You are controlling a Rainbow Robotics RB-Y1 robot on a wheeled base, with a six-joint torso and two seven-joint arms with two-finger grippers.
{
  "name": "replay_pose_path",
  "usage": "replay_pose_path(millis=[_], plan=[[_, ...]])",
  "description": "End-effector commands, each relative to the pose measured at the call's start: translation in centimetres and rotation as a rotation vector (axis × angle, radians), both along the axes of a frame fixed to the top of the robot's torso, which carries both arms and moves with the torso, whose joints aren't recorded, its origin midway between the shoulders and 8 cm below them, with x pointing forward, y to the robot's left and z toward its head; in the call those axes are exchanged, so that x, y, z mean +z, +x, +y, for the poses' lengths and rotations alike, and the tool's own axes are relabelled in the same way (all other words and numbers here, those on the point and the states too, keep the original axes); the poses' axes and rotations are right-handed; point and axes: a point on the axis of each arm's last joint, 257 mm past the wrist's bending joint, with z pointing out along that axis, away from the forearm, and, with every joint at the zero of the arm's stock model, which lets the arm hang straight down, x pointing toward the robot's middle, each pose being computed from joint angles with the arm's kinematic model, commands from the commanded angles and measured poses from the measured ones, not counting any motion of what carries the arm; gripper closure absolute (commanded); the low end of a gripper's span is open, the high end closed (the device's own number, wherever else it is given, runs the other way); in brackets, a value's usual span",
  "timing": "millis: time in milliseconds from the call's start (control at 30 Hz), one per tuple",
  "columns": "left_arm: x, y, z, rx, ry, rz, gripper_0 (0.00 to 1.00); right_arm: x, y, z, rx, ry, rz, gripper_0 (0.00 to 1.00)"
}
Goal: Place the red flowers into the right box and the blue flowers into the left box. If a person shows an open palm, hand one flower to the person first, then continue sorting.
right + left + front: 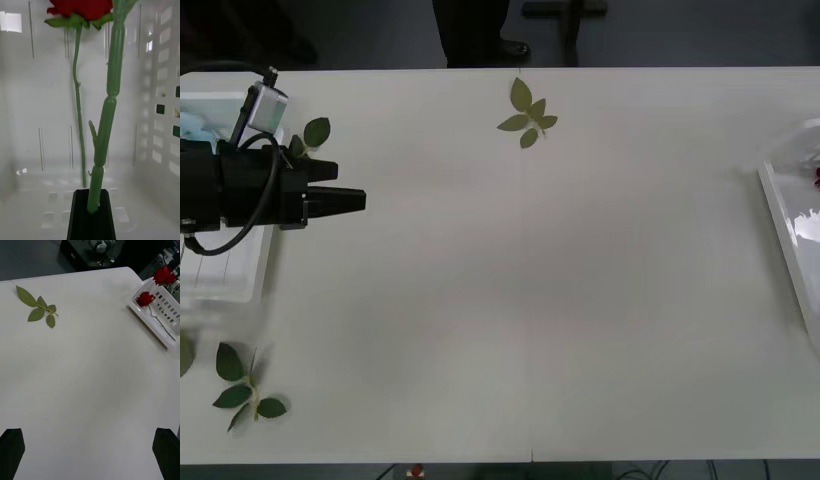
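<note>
Up close, right tool (93, 210) clamping green ridged rose stem (107, 112), left tool (90, 450) spread, empty.

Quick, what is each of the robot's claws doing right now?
Left gripper: open, holding nothing, by the left box.
Right gripper: shut on a red flower's stem, above the right box.

Loose green leaf sprigs (527, 113) and (246, 385) lie well apart on the white table (530, 300).
</note>
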Motion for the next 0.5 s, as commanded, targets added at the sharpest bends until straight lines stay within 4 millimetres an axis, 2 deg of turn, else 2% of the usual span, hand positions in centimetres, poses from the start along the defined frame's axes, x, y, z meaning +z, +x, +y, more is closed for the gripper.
replay_pose_path(millis=[33, 167, 267, 333, 367, 400, 433, 500], plan=[[2.1, 0.7, 2.3, 0.028, -0.007, -0.034, 0.0, -0.3, 0.2, -1.7, 0.005, -0.063, 0.003, 1.0], [2.7, 0.4, 4.0, 0.034, 0.011, -0.03, 0.0, -2.9, 0.4, -0.9, 0.017, -0.062, 0.018, 1.0], [2.8, 0.2, 4.0, 0.016, -0.005, -0.015, 0.0, -3.9, 0.4, -0.2, 0.02, -0.051, 0.024, 1.0], [2.8, 0.3, 3.8, 0.008, -0.01, -0.016, 0.0, -4.2, 0.4, 0.1, 0.022, -0.045, 0.024, 0.91], [2.7, 0.4, 3.9, 0.013, -0.008, -0.017, 0.0, -4.4, 0.4, 0.2, 0.023, -0.044, 0.025, 0.77], [2.6, 0.6, 3.8, 0.017, -0.006, -0.021, 0.0, -4.4, 0.5, 0.2, 0.022, -0.042, 0.025, 0.35], [2.5, 0.8, 3.8, 0.02, -0.005, -0.025, 0.0, -4.4, 0.4, 0.3, 0.026, -0.043, 0.025, 0.15], [2.3, 1.0, 3.1, 0.019, -0.013, -0.028, 0.0, -4.4, 0.6, 0.5, 0.033, -0.038, 0.021, 0.0]])
